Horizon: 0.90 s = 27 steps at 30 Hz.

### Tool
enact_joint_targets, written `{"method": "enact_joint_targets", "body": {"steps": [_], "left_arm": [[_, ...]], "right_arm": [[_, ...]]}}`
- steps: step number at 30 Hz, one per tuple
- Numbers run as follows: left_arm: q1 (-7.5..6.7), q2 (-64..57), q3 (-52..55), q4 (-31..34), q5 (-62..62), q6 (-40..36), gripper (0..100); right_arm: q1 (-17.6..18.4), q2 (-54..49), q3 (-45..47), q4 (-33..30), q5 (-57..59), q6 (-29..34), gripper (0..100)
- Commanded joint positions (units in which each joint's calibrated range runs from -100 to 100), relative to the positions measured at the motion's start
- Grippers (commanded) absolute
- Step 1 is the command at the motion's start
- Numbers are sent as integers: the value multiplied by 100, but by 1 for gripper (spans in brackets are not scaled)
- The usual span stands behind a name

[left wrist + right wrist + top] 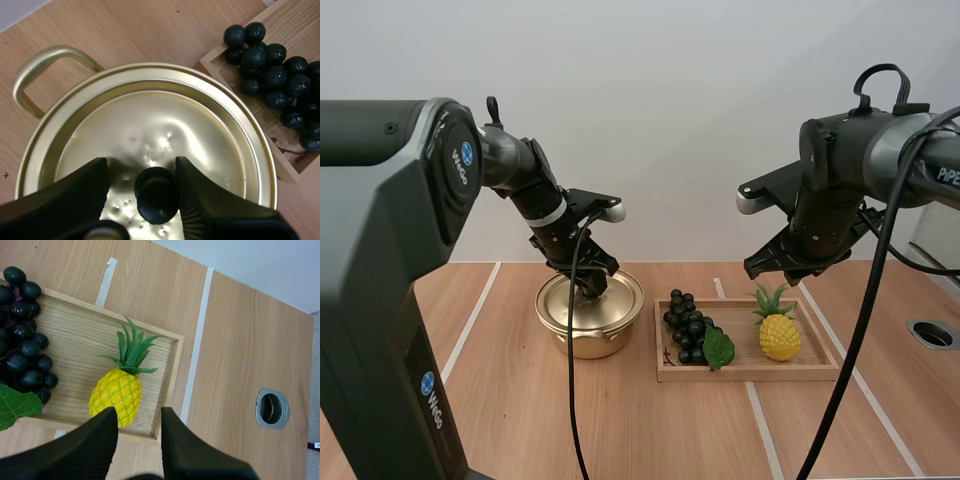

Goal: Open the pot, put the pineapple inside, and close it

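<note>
Black fingers (65, 200) of the left tool (141, 165) stand apart on either side of the small black knob (156, 195) on the round golden metal lid (150, 120), without clearly pinching it. That lid sits on the golden metal pot (588, 338), which stands on the pale wooden tabletop (650, 430), so the pot is not yet opened. Over at the shallow wooden tray (75, 330), the right tool (139, 415) hangs open and empty above the yellow pineapple with green leaves (116, 395), which lies there near a bunch of dark grapes (688, 328). By my judgement all three steps are left: lifting the lid, loading the pineapple, closing.
</note>
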Motion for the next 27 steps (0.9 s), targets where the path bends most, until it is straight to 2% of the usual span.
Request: {"method": "enact_joint_targets", "body": {"steps": [1, 2, 5, 7, 9, 12, 22, 27], "left_arm": [[-22, 114, 45, -42, 506, -10, 18], [-22, 114, 45, -32, 578, -10, 3], [-22, 114, 45, -19, 675, 19, 0], [-22, 114, 45, -19, 675, 19, 0], [-22, 71, 45, -19, 675, 19, 0], [-22, -52, -6, -19, 687, 19, 0], [-22, -1057, -283, -53, 298, 19, 0], [-22, -1647, -283, -93, -236, 19, 0]], "right_arm": [[-20, -31, 9, -30, 5, -37, 50], [-20, -31, 9, -30, 41, -37, 50], [-20, -31, 9, -30, 41, -37, 50], [-20, -31, 9, -7, -1, -37, 55], [-20, -6, 9, -6, -117, -37, 69], [-20, 68, 14, -21, -220, -37, 100], [-20, 434, 1000, -111, -1352, -7, 100], [-57, 673, 1093, -180, -1544, 233, 100]]}}
